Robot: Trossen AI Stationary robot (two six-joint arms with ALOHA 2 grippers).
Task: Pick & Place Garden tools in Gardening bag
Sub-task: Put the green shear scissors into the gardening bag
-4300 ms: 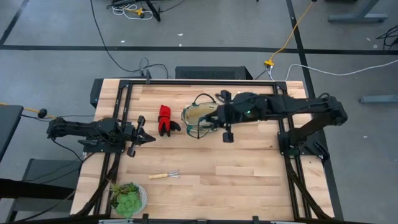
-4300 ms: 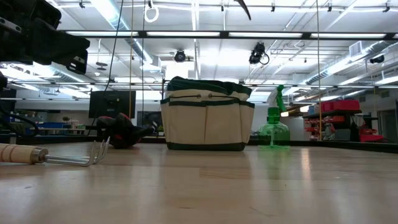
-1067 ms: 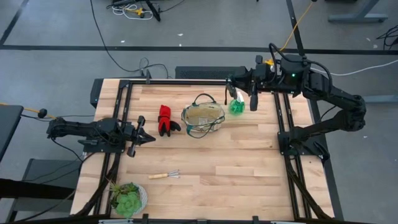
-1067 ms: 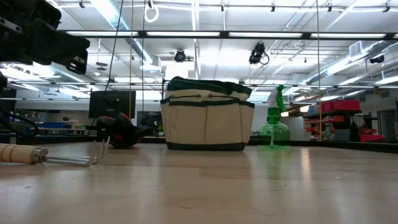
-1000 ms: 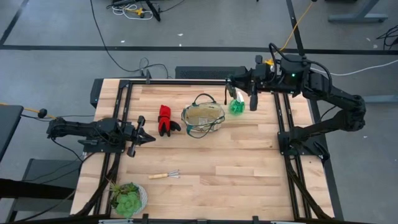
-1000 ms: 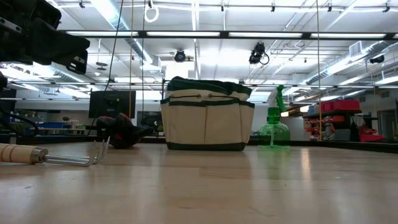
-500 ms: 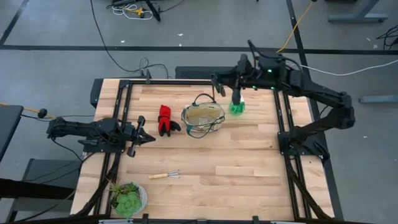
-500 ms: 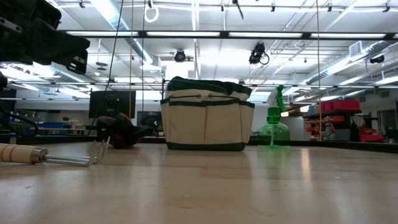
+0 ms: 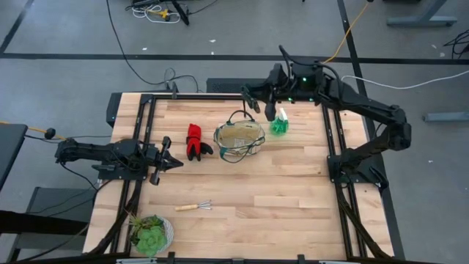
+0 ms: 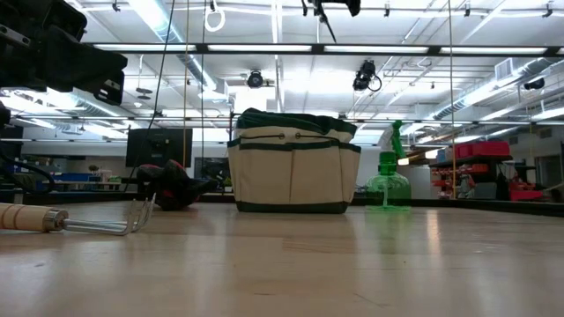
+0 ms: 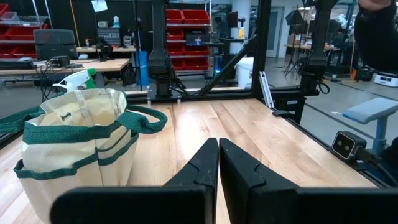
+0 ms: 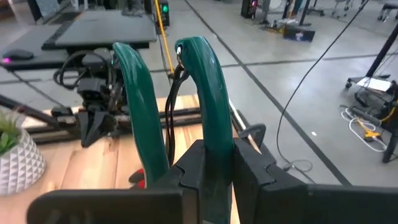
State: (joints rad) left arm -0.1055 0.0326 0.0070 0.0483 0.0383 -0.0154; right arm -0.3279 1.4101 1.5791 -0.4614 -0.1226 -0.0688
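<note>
Shears carried toward the bag

The right pincer (image 12: pixel 208 163) is clamped on the shears (image 12: pixel 205 87), handles pointing away, so they can drop into the bag (image 9: pixel 239 139) just below and beside it. The left pincer (image 11: pixel 218 163), fingers together, waits over the counter (image 9: pixel 293 198).

The table (image 9: pixel 293 198) is viewed from straight overhead, and level from its near edge. Wrist views are taken close, along each arm. The gardening bag (image 9: pixel 239 139) is shared by the high, low and left wrist views.
</note>
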